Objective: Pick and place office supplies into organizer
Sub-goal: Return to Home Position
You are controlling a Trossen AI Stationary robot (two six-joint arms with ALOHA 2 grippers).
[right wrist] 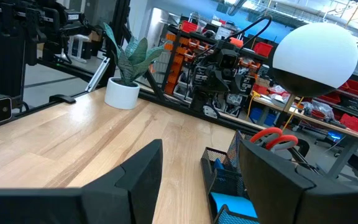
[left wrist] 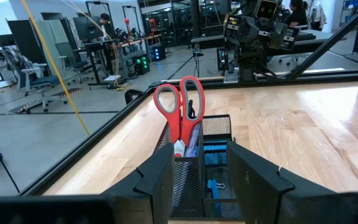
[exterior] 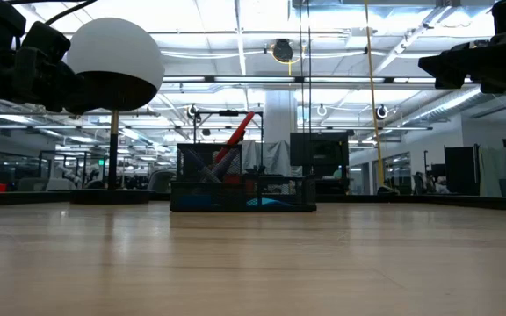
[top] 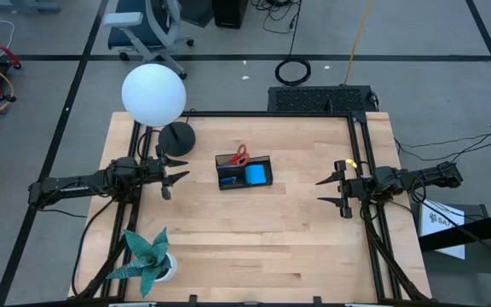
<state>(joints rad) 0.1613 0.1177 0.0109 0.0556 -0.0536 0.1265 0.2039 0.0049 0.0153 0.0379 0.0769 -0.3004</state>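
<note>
The left gripper (top: 180, 169) hung raised over the table's (top: 254, 247) left side, fingers spread and holding nothing. The right gripper (top: 320, 191) hung over the right side, likewise spread and empty. Both arms seemed close to rest. Finishing the return home well meant drawing each arm back along its own line, raised, fingers apart, with no sweep across the middle.

Just beside the left gripper, off to one side, stood the lamp base (top: 177, 137), with its globe (top: 153, 94) beyond. This looked the tightest spot, and a sideways swing there could have knocked it. Ahead of the left gripper, across a strip of bare wood, sat the organizer (top: 221, 170). The scissors (top: 240, 154) stood upright in its taller section, handles above the rim, and the blue pad (top: 256, 175) lay in the lower one. From the right gripper the organizer lay ahead and farther off, with open wood between, so that arm had ample room. The plant (top: 147, 254) stood well apart on the left gripper's other side, at the table corner.
</note>
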